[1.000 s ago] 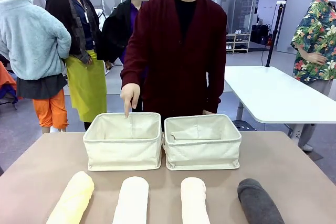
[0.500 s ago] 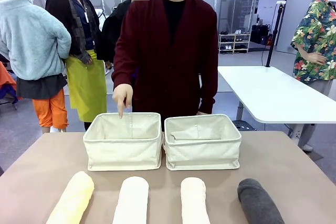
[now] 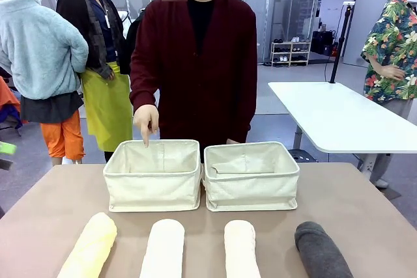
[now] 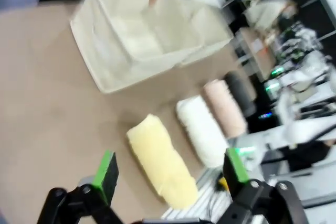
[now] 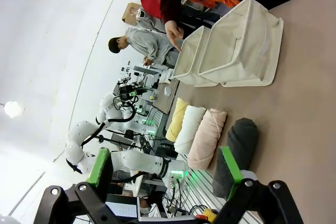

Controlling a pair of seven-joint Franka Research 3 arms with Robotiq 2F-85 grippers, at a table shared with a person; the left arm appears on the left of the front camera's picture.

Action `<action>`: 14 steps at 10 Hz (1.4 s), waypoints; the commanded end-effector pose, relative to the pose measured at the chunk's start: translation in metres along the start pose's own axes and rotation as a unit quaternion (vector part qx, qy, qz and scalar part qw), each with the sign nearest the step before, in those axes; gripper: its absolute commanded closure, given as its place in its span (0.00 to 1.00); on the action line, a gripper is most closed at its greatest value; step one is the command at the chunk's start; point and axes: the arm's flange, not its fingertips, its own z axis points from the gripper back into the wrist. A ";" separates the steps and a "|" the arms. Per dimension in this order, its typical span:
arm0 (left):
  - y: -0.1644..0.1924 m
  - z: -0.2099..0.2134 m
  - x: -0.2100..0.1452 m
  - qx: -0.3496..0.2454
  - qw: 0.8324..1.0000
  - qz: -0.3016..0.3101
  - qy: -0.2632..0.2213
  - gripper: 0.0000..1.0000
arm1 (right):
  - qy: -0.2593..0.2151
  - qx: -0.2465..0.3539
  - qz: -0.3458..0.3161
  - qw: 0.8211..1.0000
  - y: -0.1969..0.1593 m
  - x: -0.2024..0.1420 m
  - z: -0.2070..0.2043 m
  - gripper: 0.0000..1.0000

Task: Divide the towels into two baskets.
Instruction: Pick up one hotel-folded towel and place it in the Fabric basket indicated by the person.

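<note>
Four rolled towels lie in a row at the table's near edge: pale yellow [image 3: 90, 247], white [image 3: 163, 249], cream-pink [image 3: 242, 249] and dark grey [image 3: 322, 250]. Behind them stand two cream baskets, left [image 3: 152, 177] and right [image 3: 251, 179], side by side. A person's hand [image 3: 146, 122] points a finger down over the left basket's far rim. My left gripper [image 4: 170, 171] is open in the air, out to the left of the yellow towel [image 4: 160, 161]. My right gripper [image 5: 164, 165] is open in the air, off the dark grey towel's [image 5: 236, 153] end.
The brown table [image 3: 52, 206] has bare room to both sides of the baskets and between them and the towels. A green pad [image 3: 5, 148] shows at the front view's left edge. A white table [image 3: 339, 118] stands behind to the right.
The person has shifted to the picture's left, with the pointing hand still over the left basket. A green pad has come in at the front view's left edge. Towels and baskets lie unmoved.
</note>
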 end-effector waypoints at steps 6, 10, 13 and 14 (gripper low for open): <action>-0.067 -0.129 -0.058 0.204 0.970 -0.026 0.132 0.00 | -0.002 0.007 0.004 1.000 0.003 -0.002 0.001 0.00; -0.063 -0.162 -0.093 0.269 0.942 -0.023 0.202 0.00 | -0.002 0.007 0.004 1.000 0.003 -0.002 0.001 0.00; -0.064 -0.177 -0.125 0.270 0.929 -0.014 0.251 0.00 | -0.002 0.007 0.004 1.000 0.003 -0.002 0.001 0.00; -0.058 -0.183 -0.129 0.269 0.928 -0.011 0.259 0.00 | -0.002 0.007 0.004 1.000 0.003 -0.002 0.001 0.00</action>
